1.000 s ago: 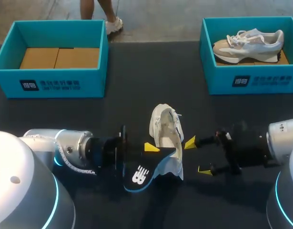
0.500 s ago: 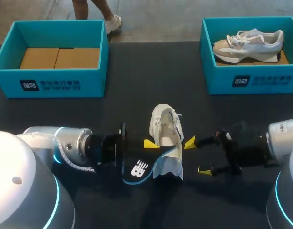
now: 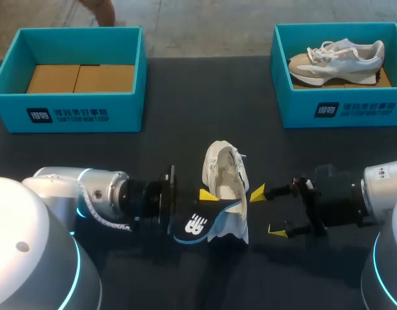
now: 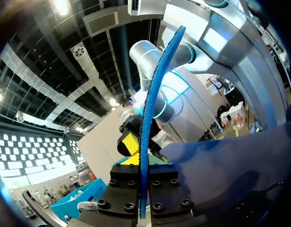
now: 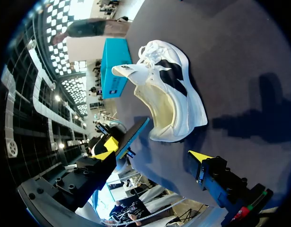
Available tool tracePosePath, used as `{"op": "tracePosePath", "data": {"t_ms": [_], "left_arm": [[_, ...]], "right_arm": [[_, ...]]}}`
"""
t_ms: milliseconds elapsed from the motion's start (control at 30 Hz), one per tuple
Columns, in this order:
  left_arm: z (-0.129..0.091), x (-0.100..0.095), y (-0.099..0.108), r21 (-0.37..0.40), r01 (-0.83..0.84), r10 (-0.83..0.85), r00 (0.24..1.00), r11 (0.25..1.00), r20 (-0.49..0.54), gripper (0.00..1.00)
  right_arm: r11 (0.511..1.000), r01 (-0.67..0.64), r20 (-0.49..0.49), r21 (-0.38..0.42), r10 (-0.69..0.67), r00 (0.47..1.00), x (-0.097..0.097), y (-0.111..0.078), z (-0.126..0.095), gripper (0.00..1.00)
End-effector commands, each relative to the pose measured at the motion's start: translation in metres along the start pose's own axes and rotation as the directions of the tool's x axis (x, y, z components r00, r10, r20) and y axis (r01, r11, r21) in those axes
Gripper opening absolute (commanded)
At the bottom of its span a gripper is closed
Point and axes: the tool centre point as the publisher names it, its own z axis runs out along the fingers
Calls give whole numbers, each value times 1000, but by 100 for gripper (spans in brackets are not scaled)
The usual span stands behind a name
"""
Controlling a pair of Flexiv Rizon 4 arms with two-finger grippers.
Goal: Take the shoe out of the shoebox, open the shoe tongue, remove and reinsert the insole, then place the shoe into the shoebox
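Two grippers flank the shoe (image 3: 225,187), which lies mid-table. The left gripper (image 3: 207,199), at its 9 o'clock, is clamped on the insole (image 3: 195,226). The right gripper (image 3: 268,210), at 3 o'clock, has its fingers apart. Step in hand, by judgement: reinsertion. Next, feed the insole into the shoe's opening.

Dark table (image 3: 204,103); left shoebox (image 3: 69,115), right shoebox (image 3: 340,111), white shoe (image 3: 225,184) mid-table
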Motion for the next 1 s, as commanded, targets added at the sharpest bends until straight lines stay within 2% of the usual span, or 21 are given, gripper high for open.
{"op": "tracePosePath", "data": {"t_ms": [33,1000], "left_arm": [[1,-1,7,-3,-3,3,1000,1000,-3,0],[-1,-2,22,-36,8,-8,1000,999,-8,0]], "right_arm": [[1000,0,2,-3,0,1000,1,-2,0,100],[1000,0,2,-3,0,1000,1,-2,0,100]]}}
